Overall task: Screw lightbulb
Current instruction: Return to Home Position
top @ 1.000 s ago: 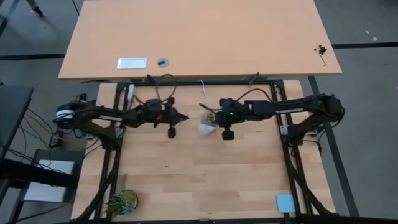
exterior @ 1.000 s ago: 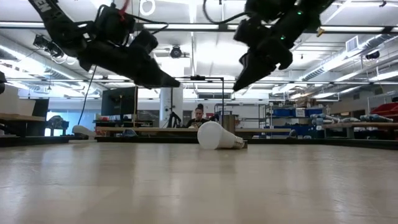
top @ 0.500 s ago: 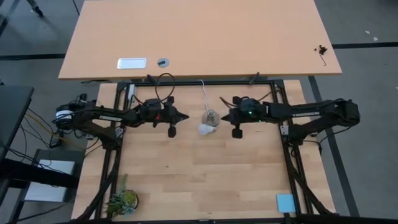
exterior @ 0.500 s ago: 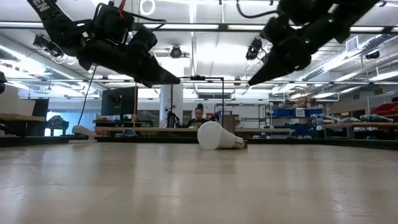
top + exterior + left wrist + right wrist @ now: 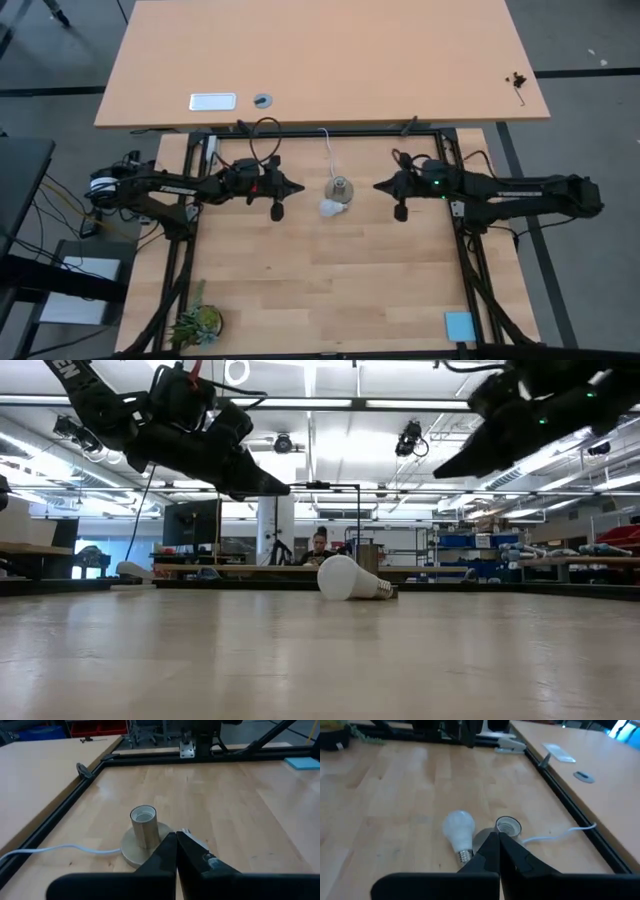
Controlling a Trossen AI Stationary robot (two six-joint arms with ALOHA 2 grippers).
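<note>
Light-wood tabletop (image 5: 330,290). Left arm (image 5: 180,186) and right arm (image 5: 500,188) flanking grey socket (image 5: 340,187), both raised off the wood in low view. Left jaws pressed together, empty; right jaws likewise. Socket upright, white cord (image 5: 325,140) trailing off it. Lightbulb (image 5: 331,207) on its side, against socket's base. Whole bulb shown in right wrist view; only a sliver past dark fingers (image 5: 165,855) in left wrist view.

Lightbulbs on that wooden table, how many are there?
1. The lightbulb lies on its side on the table, beside the empty socket, between the left pincer and the right pincer. No other shows in any view.
</note>
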